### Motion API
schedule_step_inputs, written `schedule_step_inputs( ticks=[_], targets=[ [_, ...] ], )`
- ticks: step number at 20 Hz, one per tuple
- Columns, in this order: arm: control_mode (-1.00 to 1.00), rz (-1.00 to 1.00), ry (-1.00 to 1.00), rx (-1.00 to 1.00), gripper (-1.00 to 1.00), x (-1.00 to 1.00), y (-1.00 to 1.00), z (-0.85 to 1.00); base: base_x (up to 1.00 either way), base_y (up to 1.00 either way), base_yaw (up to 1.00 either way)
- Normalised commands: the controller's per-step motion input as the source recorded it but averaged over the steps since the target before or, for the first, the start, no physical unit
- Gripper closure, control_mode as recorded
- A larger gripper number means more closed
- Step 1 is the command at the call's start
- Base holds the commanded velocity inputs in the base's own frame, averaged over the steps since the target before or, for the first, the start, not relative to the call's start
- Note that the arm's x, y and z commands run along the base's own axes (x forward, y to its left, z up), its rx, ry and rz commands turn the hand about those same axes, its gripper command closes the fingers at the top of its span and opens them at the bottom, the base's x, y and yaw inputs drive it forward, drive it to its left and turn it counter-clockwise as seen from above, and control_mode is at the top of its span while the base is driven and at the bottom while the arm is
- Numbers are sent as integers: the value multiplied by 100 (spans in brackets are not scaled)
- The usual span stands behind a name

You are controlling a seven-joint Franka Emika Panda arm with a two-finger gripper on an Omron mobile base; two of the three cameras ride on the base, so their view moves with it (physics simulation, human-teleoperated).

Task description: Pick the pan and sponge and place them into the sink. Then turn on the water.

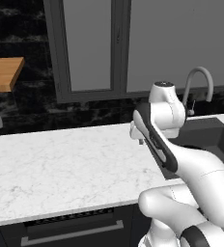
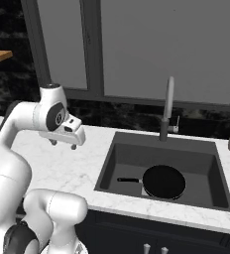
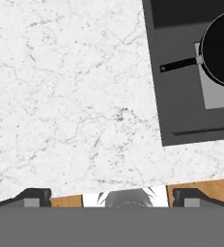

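My gripper (image 3: 109, 195) hangs above the white marble counter (image 3: 70, 96) with its fingers (image 3: 34, 197) spread wide and nothing between them. In the right base view the hand (image 2: 67, 134) sits just off the sink's left edge, over bare stone.

The pan (image 2: 163, 181) already lies in the sink (image 2: 122, 149), flat over a light grey patch. From my fingers it lies ahead and off to the right, down below counter level. Its long thin handle (image 3: 179, 64) points back toward my side, so the long axis runs roughly across the basin from the round body toward the counter I am hovering over.

I judge the pan step done and the water still to turn on. Whether the sponge step is done I can't tell (I cannot make the sponge out anywhere from here, so which way it lies from my fingers I cannot say).

The pan is matte black, round and shallow. The basin is dark grey, straight-walled and smooth. The counter is veined, polished stone. The faucet (image 2: 167, 106) is a slim grey gooseneck behind the basin, well beyond my fingertips.
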Motion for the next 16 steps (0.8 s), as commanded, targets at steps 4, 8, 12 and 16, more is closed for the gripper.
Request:
schedule_step_inputs(
  ticks=[4, 8, 12, 16],
  targets=[
    [-100, 6, -13, 3, -100, -46, -5, 35, 0, 0, 0],
    [-100, 11, -12, 4, -100, -41, -10, 25, 0, 0, 0],
    [-100, 9, -5, 3, -100, -10, -4, 12, 0, 0, 0],
    [-100, 1, 0, 1, -100, 0, 0, 19, 0, 0, 0]
  ],
)
